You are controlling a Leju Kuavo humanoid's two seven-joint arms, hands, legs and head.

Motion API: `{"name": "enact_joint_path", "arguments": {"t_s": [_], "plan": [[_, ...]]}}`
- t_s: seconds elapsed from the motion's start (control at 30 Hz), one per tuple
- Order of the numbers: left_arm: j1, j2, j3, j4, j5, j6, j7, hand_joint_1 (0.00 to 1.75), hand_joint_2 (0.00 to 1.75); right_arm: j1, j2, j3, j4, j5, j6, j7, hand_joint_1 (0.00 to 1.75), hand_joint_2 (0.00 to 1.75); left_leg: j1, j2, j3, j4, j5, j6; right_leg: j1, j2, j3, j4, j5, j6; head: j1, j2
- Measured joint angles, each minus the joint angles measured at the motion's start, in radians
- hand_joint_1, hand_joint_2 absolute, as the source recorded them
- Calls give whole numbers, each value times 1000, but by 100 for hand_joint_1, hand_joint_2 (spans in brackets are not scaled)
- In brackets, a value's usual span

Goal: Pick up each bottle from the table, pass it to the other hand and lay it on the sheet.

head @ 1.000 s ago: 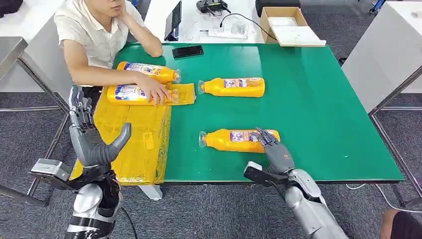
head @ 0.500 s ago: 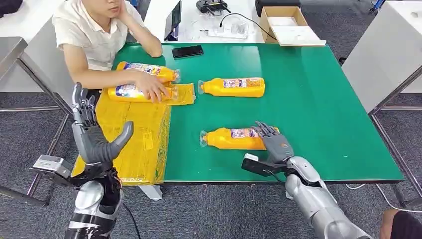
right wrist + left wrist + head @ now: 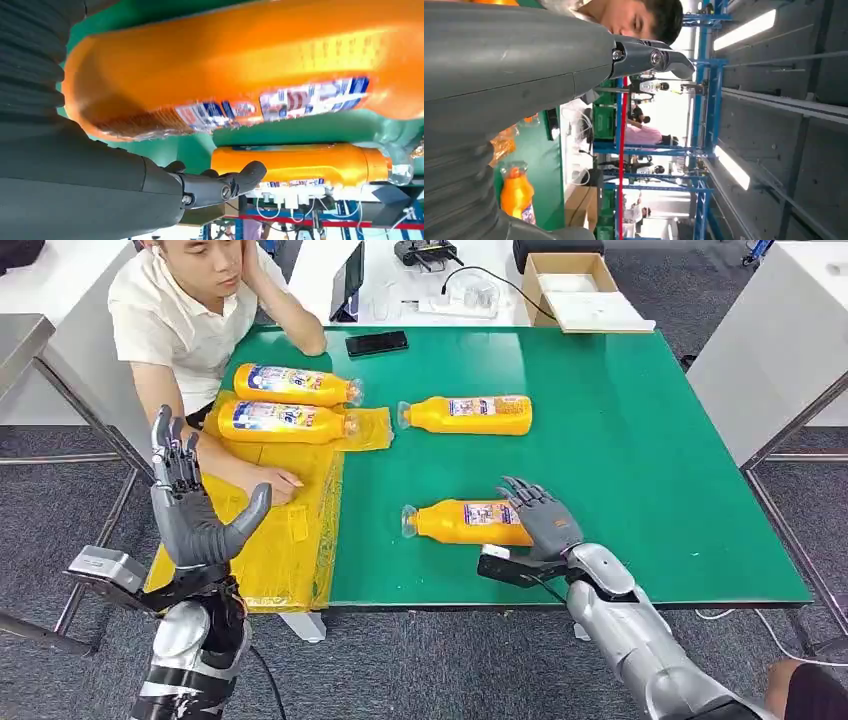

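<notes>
Nearest to me, my right hand [image 3: 541, 519] sits at the base end of the closest bottle [image 3: 468, 521], fingers spread apart over it and not yet wrapped around; from the right wrist view the bottle's orange body fills the space just in front of the palm, so I judge the grasp is about to be made, not done. My left hand [image 3: 192, 510] is raised beside the near left corner of the desk [image 3: 640, 450], fingers apart and upright, holding nothing, ready as I read it to receive the pass.

Beyond it lies the yellow sheet [image 3: 290, 510], with a person's hand [image 3: 272, 483] resting on it. At the sheet's far end two bottles [image 3: 280, 420] lie side by side, which I count as finished. A fourth bottle [image 3: 468, 414] lies further back on the bare green, its cap end close beside the sheet.

So roughly half is done: two bottles remain, the near one first.
</notes>
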Motion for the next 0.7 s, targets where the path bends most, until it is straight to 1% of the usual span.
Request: {"name": "enact_joint_path", "arguments": {"t_s": [0.17,0.27,0.3,0.33,0.37,0.4,0.43,0.47,0.5,0.7], "plan": [[0,0,0,0,6,-16,4,0,175,-7,0,10,11,10,-4,11,0,175,0,0,0,0,0,0,0,0,0,0,0,0,0,0],[0,0,0,0,20,-29,14,0,175,-18,0,19,21,6,45,39,0,175,0,0,0,0,0,0,0,0,0,0,0,0,0,0],[0,0,0,0,22,-35,18,0,175,-24,-2,24,29,6,72,53,94,175,0,0,0,0,0,0,0,0,0,0,0,0,0,0],[0,1,0,2,23,-41,24,0,175,-35,-9,35,45,9,123,72,134,175,0,0,0,0,0,0,0,0,0,0,0,0,0,0],[0,2,0,3,27,-47,29,0,175,-49,-13,45,57,10,162,77,134,175,0,0,1,0,0,0,0,0,0,0,0,0,0,0],[-2,3,0,6,37,-58,35,0,175,-70,-26,61,75,10,227,81,134,175,0,1,2,0,0,0,0,0,1,0,0,0,0,0],[-3,5,0,11,42,-64,39,0,175,-95,-40,79,94,8,278,81,150,175,0,1,3,0,0,0,0,0,2,-1,0,0,-1,0],[-3,5,0,14,42,-70,43,0,175,-113,-53,94,109,3,311,81,150,175,0,0,4,0,0,0,0,0,3,-1,0,0,0,0],[-3,7,0,16,43,-72,44,0,175,-124,-63,106,121,1,329,81,175,175,0,-1,4,0,0,0,0,-1,3,-1,0,0,0,0],[-5,13,1,30,55,-85,51,0,175,-160,-103,167,155,-27,375,74,175,175,0,-2,5,0,0,0,0,-1,5,-1,0,0,0,0]]}}
